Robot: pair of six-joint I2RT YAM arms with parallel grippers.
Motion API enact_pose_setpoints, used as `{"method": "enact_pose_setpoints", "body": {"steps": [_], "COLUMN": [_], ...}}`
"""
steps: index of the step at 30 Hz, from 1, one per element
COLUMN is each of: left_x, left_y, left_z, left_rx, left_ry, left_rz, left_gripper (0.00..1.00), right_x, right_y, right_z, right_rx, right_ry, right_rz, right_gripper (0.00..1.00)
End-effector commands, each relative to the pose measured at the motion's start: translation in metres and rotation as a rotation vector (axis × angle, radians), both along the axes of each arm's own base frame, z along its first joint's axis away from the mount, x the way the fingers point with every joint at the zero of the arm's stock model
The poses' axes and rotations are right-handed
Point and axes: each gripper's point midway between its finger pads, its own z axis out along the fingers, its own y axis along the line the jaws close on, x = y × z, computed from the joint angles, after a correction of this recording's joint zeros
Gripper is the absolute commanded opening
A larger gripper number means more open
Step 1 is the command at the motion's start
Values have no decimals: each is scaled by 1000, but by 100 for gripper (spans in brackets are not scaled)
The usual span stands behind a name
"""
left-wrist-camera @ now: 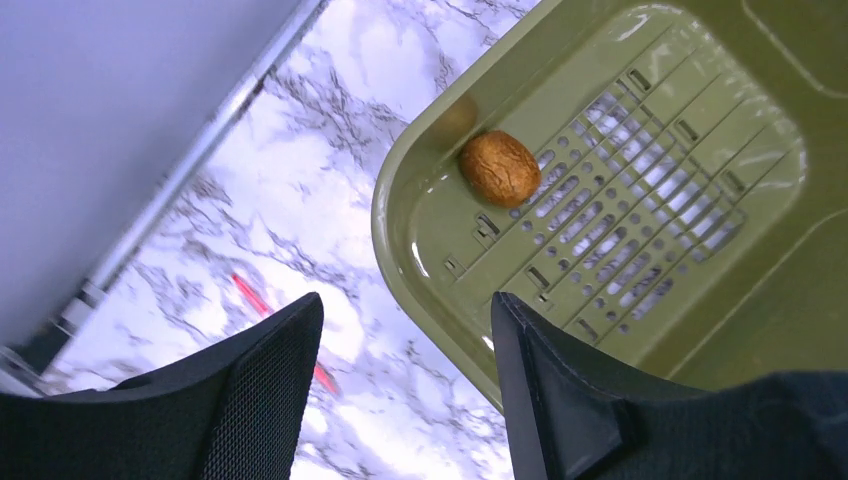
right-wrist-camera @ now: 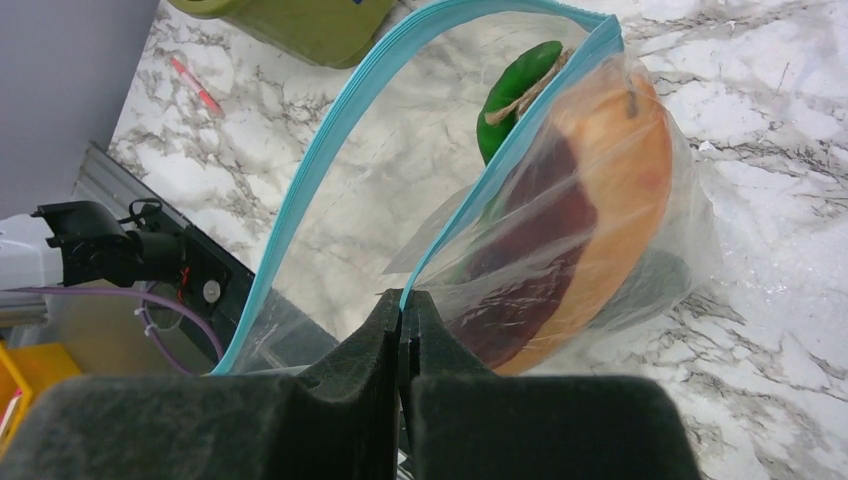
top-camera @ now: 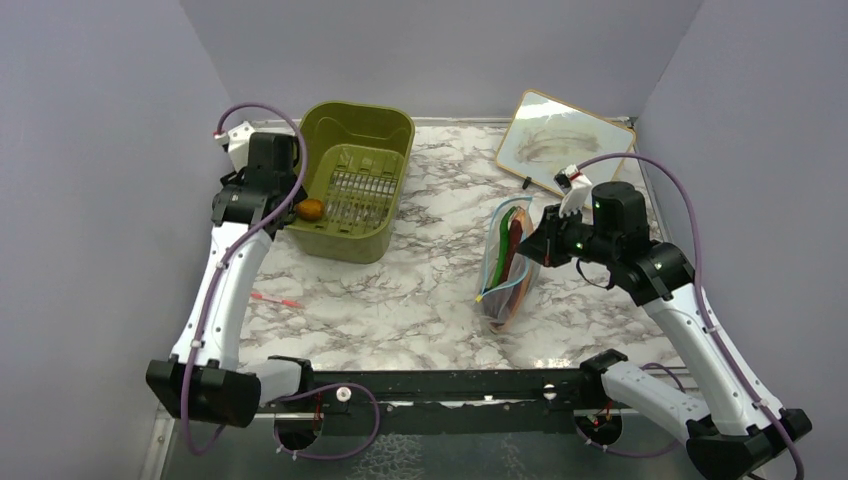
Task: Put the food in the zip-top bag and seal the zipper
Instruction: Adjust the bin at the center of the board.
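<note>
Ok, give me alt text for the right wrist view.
The right gripper pinches one edge of the open bag at its blue zipper. Inside are a green pepper and an orange and dark red hot dog, over a marble table.

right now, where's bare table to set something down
The widest bare marble lies between the tub and the bag. Another strip runs along the near edge, from the pink stick to the bag. It is crowded at far right, between board and bag.
</note>
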Motion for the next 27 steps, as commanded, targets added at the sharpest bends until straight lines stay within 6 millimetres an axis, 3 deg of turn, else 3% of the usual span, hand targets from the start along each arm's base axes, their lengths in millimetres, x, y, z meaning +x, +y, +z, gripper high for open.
{"method": "enact_pose_setpoints", "body": {"steps": [1, 11, 15, 19, 27], "left_x": [-16, -13, -13, -10, 14], "left_y": [-9, -23, -23, -14, 18], "left_z": [-22, -79, -96, -101, -86], "left_rx": [-187, -398, -403, -328, -87], "left_ry": [-52, -33, -3, -3, -13], "left_rz": [166, 368, 395, 375, 296], "left_gripper": [65, 65, 55, 42, 18], "right_x": [-4, -8, -9, -8, -4], "right_y": [4, -1, -2, -2, -2], "right_z": [11, 17, 16, 17, 19], "right_rx": [31, 31, 31, 30, 21], "right_ry": [-52, -64, -63, -64, -66], "right_rz": [40, 16, 10, 7, 4], "right_gripper": [1, 1, 1, 1, 1]}}
